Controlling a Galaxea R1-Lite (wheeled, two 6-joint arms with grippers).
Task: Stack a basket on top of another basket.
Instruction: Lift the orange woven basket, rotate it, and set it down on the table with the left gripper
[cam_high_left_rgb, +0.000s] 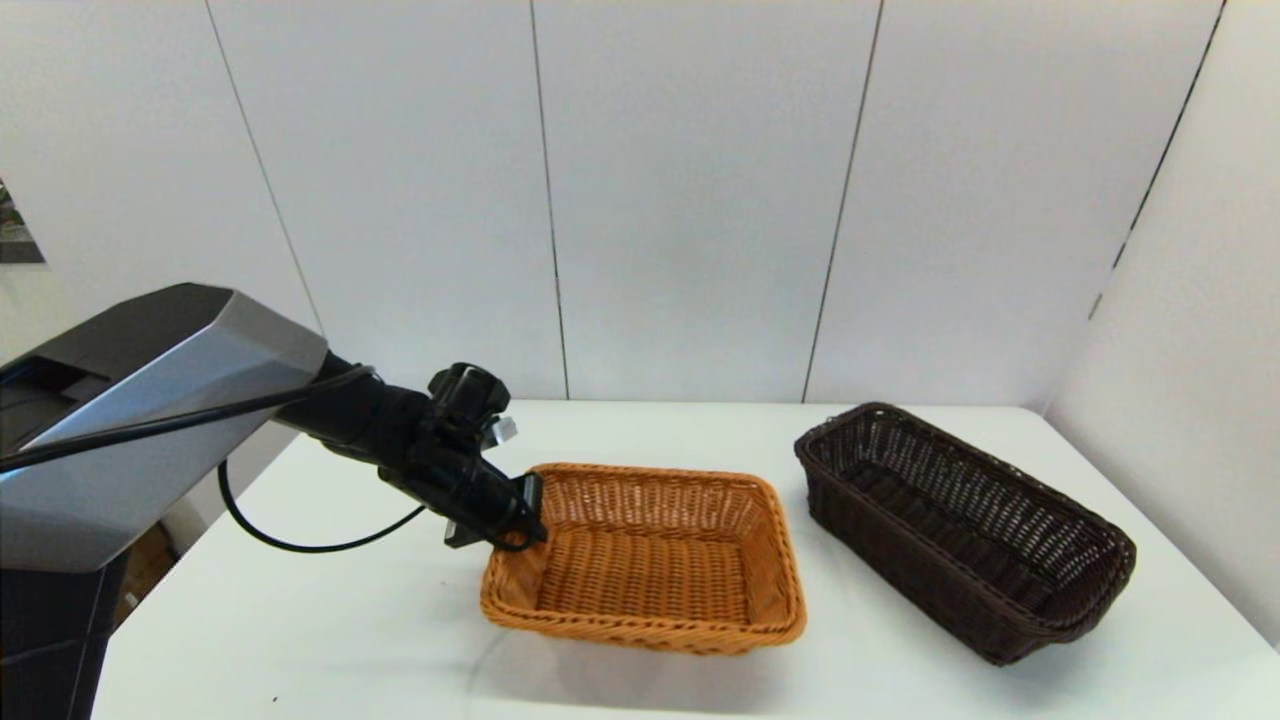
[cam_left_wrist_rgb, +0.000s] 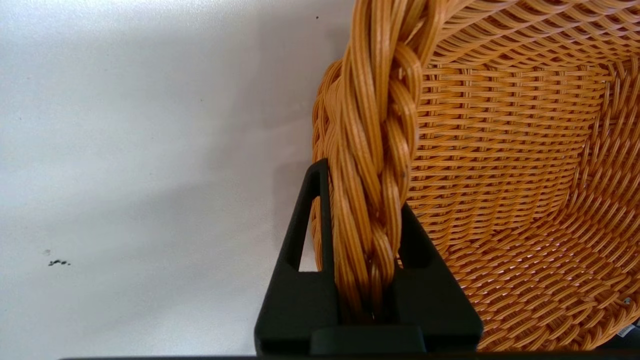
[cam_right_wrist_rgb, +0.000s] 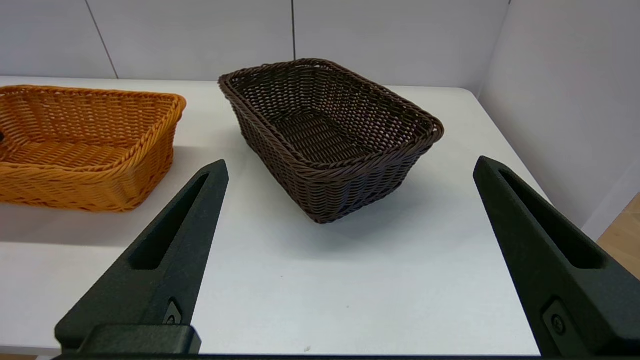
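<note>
Two baskets on white desk (cam_high_left_rgb: 350, 640), well apart. Left end effector (cam_left_wrist_rgb: 367, 240) clenched on orange-tan basket (cam_high_left_rgb: 650, 560) braided rim, near corner. Dark brown basket (cam_high_left_rgb: 965, 525) untouched, robot's right. Right end effector (cam_right_wrist_rgb: 350, 250) released, short of it. Risk: one-corner grip lets basket tilt or slip.

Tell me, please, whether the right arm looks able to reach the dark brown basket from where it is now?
Probably yes. The right gripper is open and faces the dark brown basket across bare table, with nothing between them. The left gripper, shut on the orange-tan basket rim, is off to the side.
</note>
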